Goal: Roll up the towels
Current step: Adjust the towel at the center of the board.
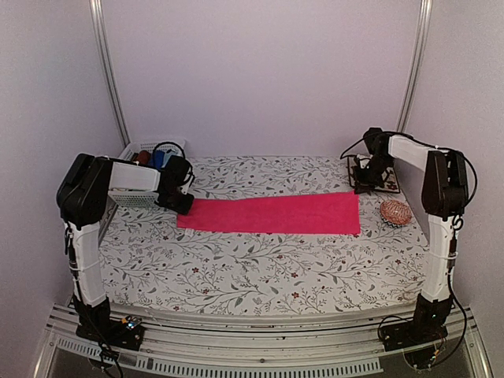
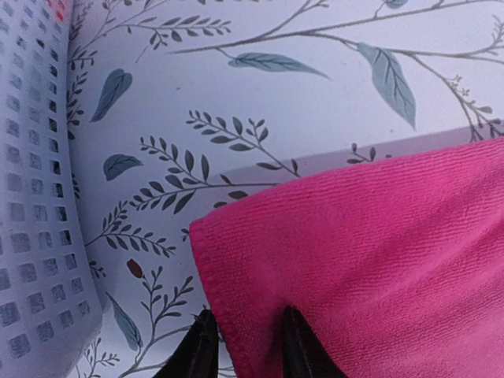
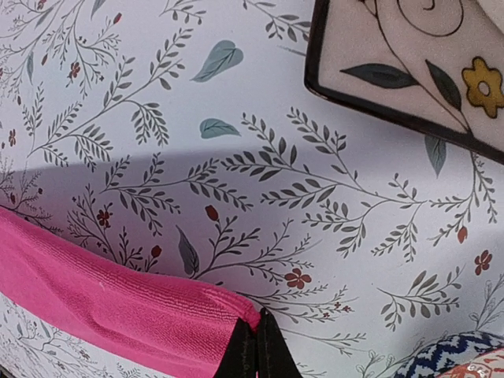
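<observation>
One towel (image 1: 268,213) in view: hot pink, spread flat as a long strip across the table (image 1: 252,276), long axis left-right.

Left gripper (image 1: 183,205) is at the strip's left end, just beside the basket (image 1: 146,147). In the left wrist view its fingers (image 2: 295,350) are slightly apart and straddle the towel's corner hem, one on the pink, the other over bare table. The hem lies flat between them, with nothing pinched that I can see. The basket wall fills the left edge of that view.

Right gripper (image 1: 367,187) is at the strip's far-right corner, next to a patterned tile (image 1: 380,179). In the right wrist view its fingers (image 3: 240,354) are pressed together on the towel corner, and the cloth bunches a little where they meet. Table pattern shows below the pink band there. The tile is apart from the towel.

Woven pad (image 1: 394,211) lies right of the towel's right end, not touching. The basket holds dark red and blue rolls (image 1: 160,157).
</observation>
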Robot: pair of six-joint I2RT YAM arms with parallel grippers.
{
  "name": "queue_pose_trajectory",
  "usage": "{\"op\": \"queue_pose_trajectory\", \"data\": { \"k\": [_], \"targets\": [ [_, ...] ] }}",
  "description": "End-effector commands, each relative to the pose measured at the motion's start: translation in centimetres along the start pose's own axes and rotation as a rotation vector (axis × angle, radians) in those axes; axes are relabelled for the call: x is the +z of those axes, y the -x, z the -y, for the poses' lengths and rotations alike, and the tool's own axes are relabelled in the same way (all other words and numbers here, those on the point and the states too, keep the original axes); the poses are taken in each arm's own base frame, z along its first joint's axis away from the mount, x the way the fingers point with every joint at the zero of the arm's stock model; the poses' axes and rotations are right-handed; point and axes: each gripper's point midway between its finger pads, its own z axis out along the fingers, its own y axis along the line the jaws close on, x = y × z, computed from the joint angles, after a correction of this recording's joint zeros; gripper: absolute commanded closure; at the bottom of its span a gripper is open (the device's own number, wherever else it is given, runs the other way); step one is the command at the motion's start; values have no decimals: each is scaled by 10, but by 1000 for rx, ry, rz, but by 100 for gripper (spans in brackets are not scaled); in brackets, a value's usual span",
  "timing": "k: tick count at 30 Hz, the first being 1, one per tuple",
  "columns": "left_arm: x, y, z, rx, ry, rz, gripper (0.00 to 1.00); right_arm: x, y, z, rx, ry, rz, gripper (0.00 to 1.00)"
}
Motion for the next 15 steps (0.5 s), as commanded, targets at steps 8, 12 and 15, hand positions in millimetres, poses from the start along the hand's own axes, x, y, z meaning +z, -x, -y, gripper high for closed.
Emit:
{"op": "queue_pose_trajectory", "data": {
  "k": [8,12,15],
  "targets": [
    [12,-60,-11,-29,66,-162,69,41,17,26,-33,-151,-12,97],
    [9,-63,-13,-40,76,-165,57,62,10,29,-49,-181,-46,78],
    [2,-58,-16,-60,84,-147,34,55,11,23,-51,-171,-31,65]
  ]
}}
